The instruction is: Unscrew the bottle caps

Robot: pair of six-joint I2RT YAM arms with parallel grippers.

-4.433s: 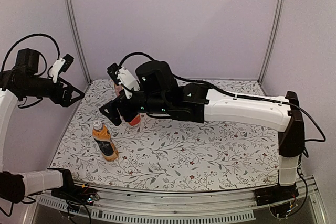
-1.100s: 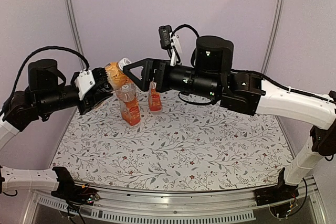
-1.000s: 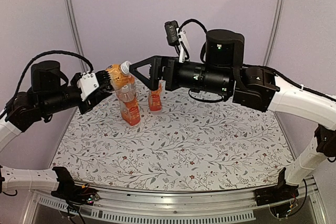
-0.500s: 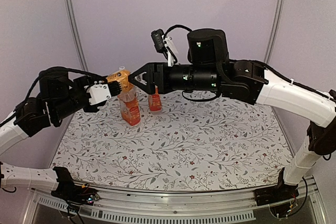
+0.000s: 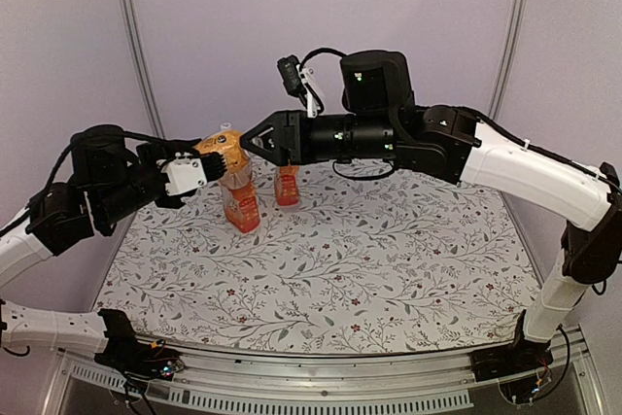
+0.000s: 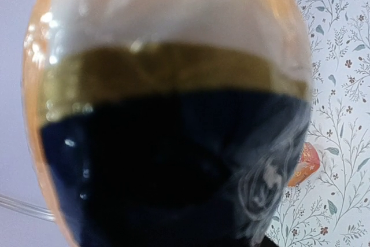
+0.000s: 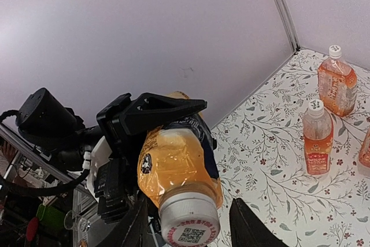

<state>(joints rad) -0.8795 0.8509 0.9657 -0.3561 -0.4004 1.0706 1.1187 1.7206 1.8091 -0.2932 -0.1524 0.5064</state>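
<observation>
A dark-labelled bottle (image 5: 216, 150) of orange drink hangs in the air, lying nearly level, with my left gripper (image 5: 201, 157) shut on its body. In the left wrist view the bottle (image 6: 173, 160) fills the frame and hides the fingers. Its white bottle cap (image 7: 189, 224) points at my right gripper (image 7: 191, 206). The two dark fingers (image 7: 248, 227) straddle the cap, and a narrow gap shows on the right side. Red-labelled bottles (image 7: 337, 79) (image 7: 317, 137) stand capped on the floral mat.
Two red-labelled bottles (image 5: 240, 203) (image 5: 286, 185) stand at the back of the floral mat (image 5: 369, 279), just below both grippers. A third bottle (image 7: 365, 154) shows at the right wrist view's edge. Purple walls and metal posts (image 5: 136, 46) enclose the back.
The bottle has been lifted off the mat and is now held by the left gripper. The right gripper has moved up and right over the cap, and its jaws have narrowed around it.
</observation>
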